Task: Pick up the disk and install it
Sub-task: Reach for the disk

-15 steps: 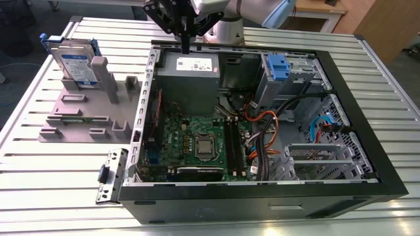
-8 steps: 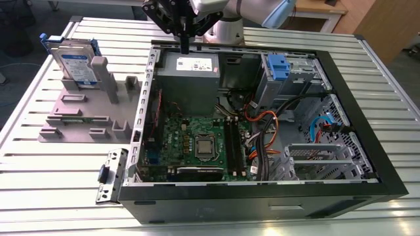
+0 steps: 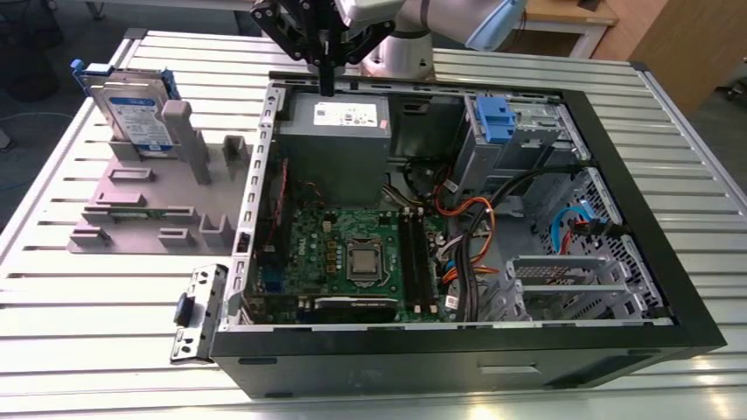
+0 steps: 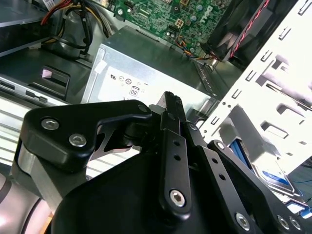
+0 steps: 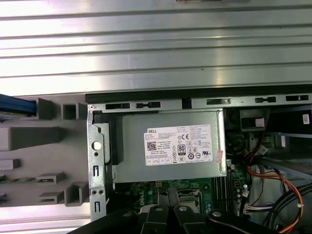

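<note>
The disk, a silver drive with a white-and-blue label in a blue bracket, stands upright in a grey fixture on the exterior view's left, outside the computer case. My gripper hangs above the case's back edge, over the power supply, well apart from the disk. Its black fingers meet at the tips with nothing between them. In the second wrist view a corner of the disk shows past the linkage. The disk's blue bracket shows at the edge of the first wrist view.
The open computer case lies on a slatted metal table, with the motherboard, cables and a grey drive cage inside. A blue latch sits on a metal cage at the back. A loose metal bracket lies beside the case.
</note>
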Controlling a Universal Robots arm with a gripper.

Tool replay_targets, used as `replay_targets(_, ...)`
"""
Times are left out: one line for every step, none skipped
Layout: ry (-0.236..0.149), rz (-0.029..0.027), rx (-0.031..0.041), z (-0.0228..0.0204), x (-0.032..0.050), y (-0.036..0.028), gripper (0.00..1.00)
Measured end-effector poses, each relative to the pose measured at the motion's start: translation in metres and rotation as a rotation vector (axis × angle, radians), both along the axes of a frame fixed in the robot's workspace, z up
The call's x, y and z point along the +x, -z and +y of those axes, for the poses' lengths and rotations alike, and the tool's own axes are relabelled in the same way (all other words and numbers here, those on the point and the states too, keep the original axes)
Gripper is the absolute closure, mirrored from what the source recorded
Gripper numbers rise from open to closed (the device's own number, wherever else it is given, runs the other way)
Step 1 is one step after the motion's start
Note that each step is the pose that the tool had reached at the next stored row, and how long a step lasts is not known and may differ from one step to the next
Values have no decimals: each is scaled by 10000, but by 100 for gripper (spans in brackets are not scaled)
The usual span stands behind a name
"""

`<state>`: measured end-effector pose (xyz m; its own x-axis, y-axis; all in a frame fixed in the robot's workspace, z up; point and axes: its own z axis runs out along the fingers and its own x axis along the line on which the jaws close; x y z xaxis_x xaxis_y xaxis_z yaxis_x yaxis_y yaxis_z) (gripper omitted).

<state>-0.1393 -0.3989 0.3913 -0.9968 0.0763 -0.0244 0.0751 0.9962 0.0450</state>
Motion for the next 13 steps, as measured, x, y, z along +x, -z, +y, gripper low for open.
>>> replay_targets(0,1,0,0,-2,0,90)
replay_targets(-1,0,0,0,-4,0,90)
replay_targets(-1,0,0,0,-6,1,90)
replay_targets(0,1,0,0,-8,1,90)
replay_targets(-1,0,0,0,-10,1,90)
replay_targets(0,0,0,0,-13,2,90)
replay_targets(0,0,0,0,-14,2,90)
replay_targets(0,1,0,0,-17,2,90)
replay_targets(0,0,0,0,-19,2,90)
replay_targets(0,0,0,0,-23,2,90)
replay_targets(0,0,0,0,-26,2,90)
replay_targets(-1,1,-1,0,-29,2,90)
replay_targets(-1,1,0,0,-32,3,90)
